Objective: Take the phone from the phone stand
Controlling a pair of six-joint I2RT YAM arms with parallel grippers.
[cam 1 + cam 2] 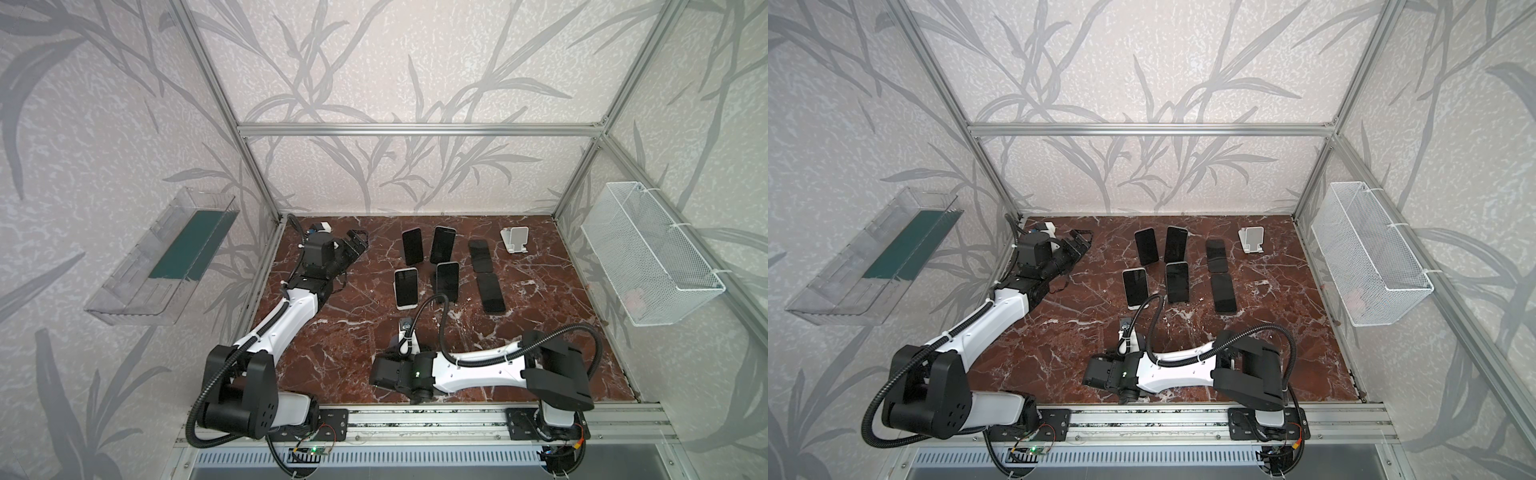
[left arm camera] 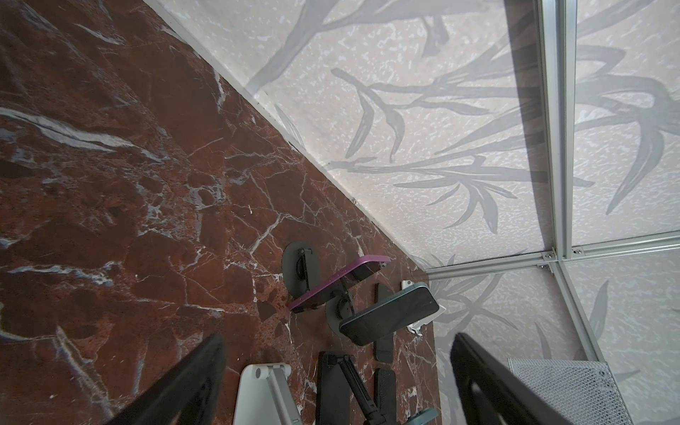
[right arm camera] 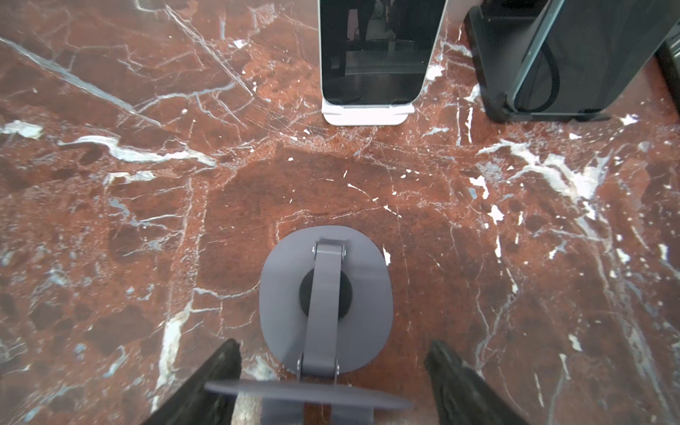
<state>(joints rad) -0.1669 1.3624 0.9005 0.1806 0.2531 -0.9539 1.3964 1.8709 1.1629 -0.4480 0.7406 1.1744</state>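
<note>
Several phones lean on stands mid-table in both top views: two dark ones at the back [image 1: 412, 245] [image 1: 442, 245], a white-framed phone [image 1: 406, 287] [image 3: 375, 51] on a white stand, and a dark phone [image 1: 448, 282] on a black stand [image 3: 489, 62]. In front of them a grey round-based stand [image 1: 405, 326] [image 3: 325, 298] stands alone. My right gripper [image 3: 333, 353] is open, its fingers on either side of the stand's thin flat top plate [image 3: 305, 395]; no phone shows on it. My left gripper [image 1: 357, 243] [image 2: 338, 338] is open and holds nothing at the back left.
Two dark phones [image 1: 482, 255] [image 1: 490, 293] lie flat right of the stands. An empty white stand [image 1: 515, 240] is at the back right. A clear bin [image 1: 162, 262] hangs on the left wall and a white mesh basket [image 1: 652, 253] on the right wall.
</note>
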